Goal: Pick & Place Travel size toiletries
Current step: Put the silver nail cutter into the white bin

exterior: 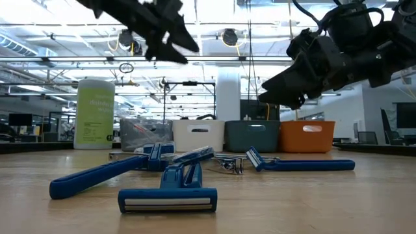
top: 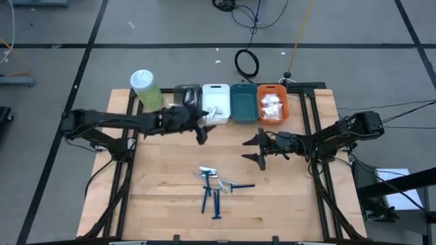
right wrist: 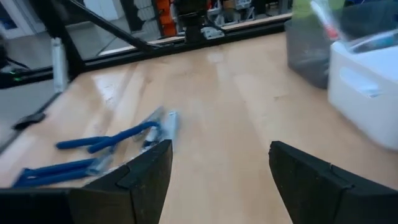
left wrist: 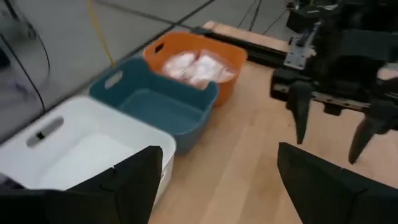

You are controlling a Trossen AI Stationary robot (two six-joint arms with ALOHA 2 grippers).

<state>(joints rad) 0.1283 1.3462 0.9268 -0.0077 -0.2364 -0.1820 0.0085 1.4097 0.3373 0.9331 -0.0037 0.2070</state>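
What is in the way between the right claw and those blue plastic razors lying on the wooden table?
Nothing visible. The right gripper hangs open above bare wood, and the blue plastic razors lie loose on the wooden table nearer its front edge, with only open tabletop between them. The left gripper is off by the bins.

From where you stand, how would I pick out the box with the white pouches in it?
Find the row of bins along the table's far edge, beside the tall pale-green cylinder. The orange bin ends that row, farthest from the cylinder. It alone is orange, and holds white crinkly pouches.
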